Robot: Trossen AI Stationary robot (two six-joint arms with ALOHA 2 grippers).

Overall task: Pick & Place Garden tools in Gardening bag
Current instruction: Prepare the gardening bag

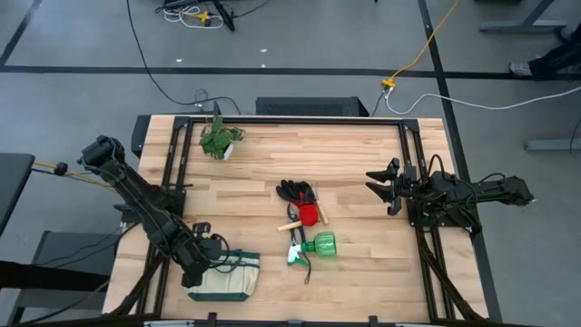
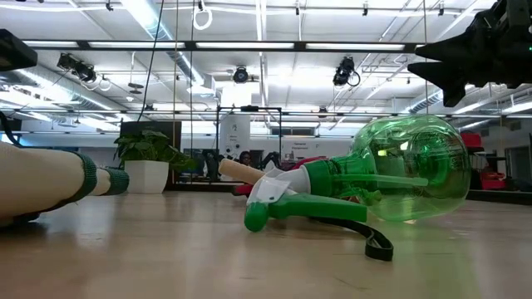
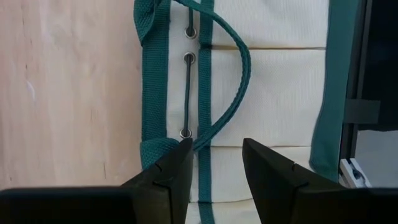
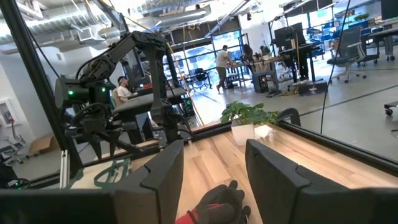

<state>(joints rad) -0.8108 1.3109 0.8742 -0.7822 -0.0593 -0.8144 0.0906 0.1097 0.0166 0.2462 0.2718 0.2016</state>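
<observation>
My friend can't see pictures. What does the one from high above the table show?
A wooden table holds black gloves, wooden-handled tools and a green spray bottle piled mid-table. The left gripper is at the beige gardening bag; the right gripper waits open, and a potted plant sits far back.

Matt canvas gardening bag [image 1: 227,280], glossy plastic spray bottle [image 2: 399,170], smooth wooden table [image 1: 354,163].

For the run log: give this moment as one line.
left tool: open, over beige canvas bag | right tool: open, empty | green spray bottle: on table
</observation>
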